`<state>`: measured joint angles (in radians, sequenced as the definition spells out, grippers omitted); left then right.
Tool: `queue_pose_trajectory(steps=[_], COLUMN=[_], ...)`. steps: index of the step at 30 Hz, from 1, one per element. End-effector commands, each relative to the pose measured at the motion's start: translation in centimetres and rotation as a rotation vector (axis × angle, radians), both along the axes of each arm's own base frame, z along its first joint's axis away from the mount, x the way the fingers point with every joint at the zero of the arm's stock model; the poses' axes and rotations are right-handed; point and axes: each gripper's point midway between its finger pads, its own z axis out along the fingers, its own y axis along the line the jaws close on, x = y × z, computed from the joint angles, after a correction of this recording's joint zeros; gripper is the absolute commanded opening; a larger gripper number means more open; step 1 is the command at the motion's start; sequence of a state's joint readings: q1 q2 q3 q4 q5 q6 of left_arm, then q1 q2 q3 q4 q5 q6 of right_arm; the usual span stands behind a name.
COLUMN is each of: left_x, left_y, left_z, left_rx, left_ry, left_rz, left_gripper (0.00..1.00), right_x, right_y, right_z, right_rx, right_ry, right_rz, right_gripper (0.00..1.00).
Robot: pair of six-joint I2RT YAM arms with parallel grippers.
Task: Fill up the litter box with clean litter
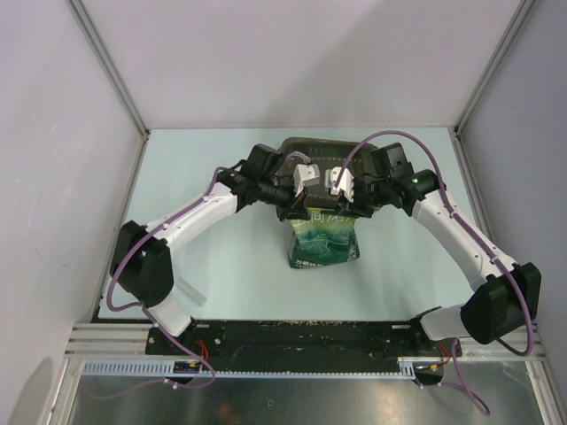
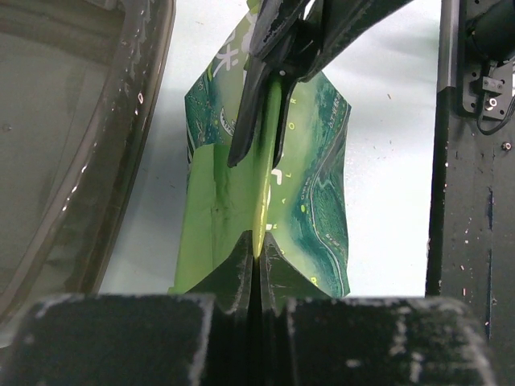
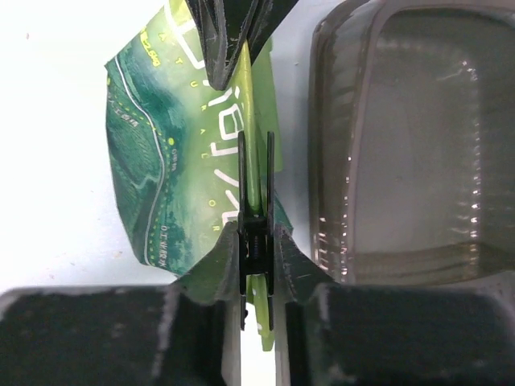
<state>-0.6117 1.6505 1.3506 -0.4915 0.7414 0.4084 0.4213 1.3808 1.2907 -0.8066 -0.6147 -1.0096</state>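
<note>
The green bag [image 1: 323, 239] stands upright on the table, just in front of the dark litter box [image 1: 321, 147]. My left gripper [image 1: 308, 197] is shut on the bag's top seam [image 2: 259, 233]. My right gripper [image 1: 344, 197] is shut on a black clip [image 3: 256, 211] that sits on the same seam, facing the left one. The clip's long prongs also show in the left wrist view [image 2: 246, 121]. The litter box shows empty in the left wrist view [image 2: 72, 161] and the right wrist view [image 3: 418, 137]. No clean litter is in view.
A clear plastic piece [image 1: 191, 289] lies on the table near the left arm's base. The black base rail [image 1: 292, 335] runs along the near edge. Grey walls close in the table on three sides.
</note>
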Motion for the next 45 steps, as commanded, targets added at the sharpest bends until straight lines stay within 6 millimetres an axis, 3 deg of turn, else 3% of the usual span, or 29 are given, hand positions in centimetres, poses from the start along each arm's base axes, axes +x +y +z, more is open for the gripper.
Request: queue_pose_trajectory(steps=[1, 3, 11, 15, 16, 18, 19, 21, 22, 25, 29, 33, 39, 45], left_x=[1.9, 1.9, 2.1, 2.2, 2.3, 2.3, 2.4, 2.5, 2.6, 2.7, 2.6, 2.7, 2.8, 2.9], left_y=[-0.3, -0.3, -0.1, -0.2, -0.3, -0.4, -0.5, -0.6, -0.7, -0.7, -0.7, -0.6, -0.3, 0.0], left_z=[1.9, 1.8, 1.6, 1.6, 1.8, 1.9, 2.0, 2.2, 2.3, 2.3, 2.2, 2.2, 2.5, 2.3], left_rx=[-0.046, -0.045, -0.040, -0.042, -0.046, -0.050, -0.052, -0.055, -0.056, -0.057, -0.055, -0.051, -0.044, -0.035], left_ry=[-0.068, -0.067, -0.078, -0.079, -0.077, -0.075, -0.076, -0.077, -0.082, -0.084, -0.074, -0.067, -0.078, -0.066], left_rz=[0.016, 0.016, 0.015, 0.012, 0.011, 0.011, 0.010, 0.010, 0.010, 0.010, 0.016, 0.029, 0.049, 0.075], left_gripper=[0.01, 0.02, 0.02, 0.02, 0.02, 0.03, 0.03, 0.03, 0.04, 0.04, 0.04, 0.04, 0.04, 0.04], right_x=[1.0, 1.0, 0.9, 2.6, 4.1, 4.9, 5.4, 5.3, 4.9, 4.0, 1.7, 0.5, 0.7, 1.9], right_y=[-0.1, -0.2, -2.3, -6.2, -10.2, -12.9, -15.9, -18.1, -19.7, -21.8, -21.9, -20.9, -20.0, -24.8], right_z=[2.4, 3.2, 7.3, 8.4, 7.7, 7.1, 5.5, 3.9, 1.9, -1.4, -7.0, -10.9, -14.9, -18.3], right_rx=[0.024, 0.048, 0.114, 0.192, 0.284, 0.364, 0.416, 0.466, 0.480, 0.505, 0.487, 0.475, 0.411, 0.268], right_ry=[-0.089, -0.102, -0.132, -0.069, 0.056, 0.145, 0.245, 0.323, 0.387, 0.517, 0.738, 0.862, 0.907, 0.817], right_rz=[0.002, 0.001, -0.095, -0.308, -0.518, -0.642, -0.794, -0.889, -0.963, -1.071, -1.117, -1.105, -1.125, -1.376], right_gripper=[0.06, 0.00, 0.00, 0.00, 0.00, 0.00, 0.00, 0.00, 0.00, 0.00, 0.00, 0.01, 0.04, 0.23])
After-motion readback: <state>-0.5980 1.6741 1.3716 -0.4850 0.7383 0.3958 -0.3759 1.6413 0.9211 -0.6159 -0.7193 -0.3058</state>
